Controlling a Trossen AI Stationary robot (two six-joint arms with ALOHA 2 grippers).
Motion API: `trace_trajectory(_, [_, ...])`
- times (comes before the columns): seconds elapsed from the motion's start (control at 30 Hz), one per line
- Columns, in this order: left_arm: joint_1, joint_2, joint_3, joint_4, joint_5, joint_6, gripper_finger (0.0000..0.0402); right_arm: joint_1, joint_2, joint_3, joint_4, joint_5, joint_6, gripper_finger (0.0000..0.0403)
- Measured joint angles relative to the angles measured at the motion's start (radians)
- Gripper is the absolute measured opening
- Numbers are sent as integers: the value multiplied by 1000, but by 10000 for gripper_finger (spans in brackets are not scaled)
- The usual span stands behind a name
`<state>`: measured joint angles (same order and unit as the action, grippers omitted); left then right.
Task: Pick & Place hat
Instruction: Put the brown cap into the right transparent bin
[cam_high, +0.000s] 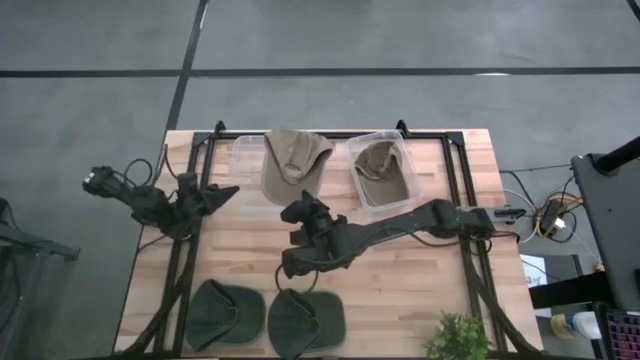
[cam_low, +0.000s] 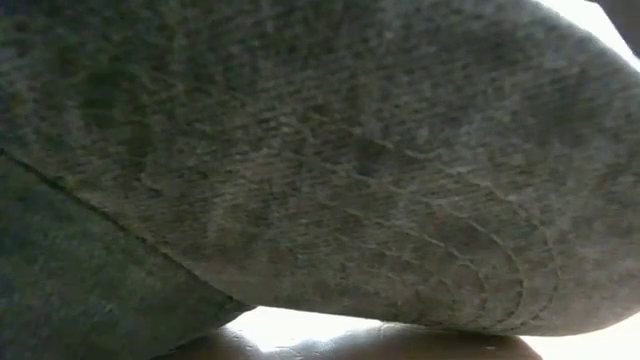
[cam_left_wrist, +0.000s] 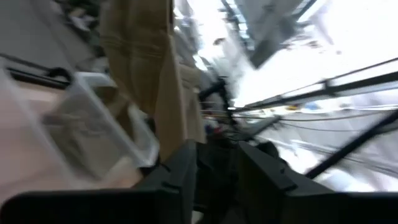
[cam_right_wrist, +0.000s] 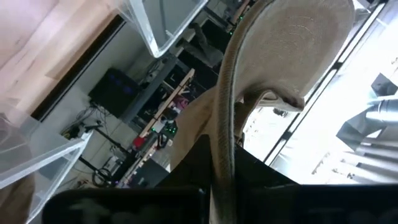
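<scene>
Grey concrete floor surrounds our wooden table (cam_high: 400, 290), where two clear bins sit along the far edge. Our right gripper (cam_right_wrist: 222, 165) has its fingers clamped on the brim of a tan hat (cam_high: 293, 160); in the right wrist view the brim edge runs straight up from between the fingers and the crown hangs above them. We hold it by the brim, we judge, because that stiff edge gives the fingers a firm bite, while the soft crown would fold. From above, the hat lies just beyond the fingers, over the rim of the left bin (cam_high: 243, 150), so we appear to be at the placing step. The right bin (cam_high: 398, 150) beside it already holds another tan hat (cam_high: 378, 168), which suggests sorting by colour. Two green hats (cam_high: 225, 313) wait behind the fingers at the near edge, one so close to the low camera that it fills that view. Our left gripper (cam_high: 222, 195) waits well to the side, fingers a little apart.
</scene>
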<state>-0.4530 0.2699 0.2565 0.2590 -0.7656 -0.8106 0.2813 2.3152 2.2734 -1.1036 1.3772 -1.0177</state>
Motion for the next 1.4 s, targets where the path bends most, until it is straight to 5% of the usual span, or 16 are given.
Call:
trace_trajectory(0.63, [9, 259, 233, -218, -129, -37, 144, 0, 10, 2, 101, -16, -41, 12])
trace_trajectory(1.23, [31, 429, 256, -208, -140, -166, 143, 18, 10, 2, 205, -41, -123, 12])
trace_trajectory(1.4, [32, 431, 286, -209, -141, -98, 134, 22, 10, 2, 209, -46, -127, 12])
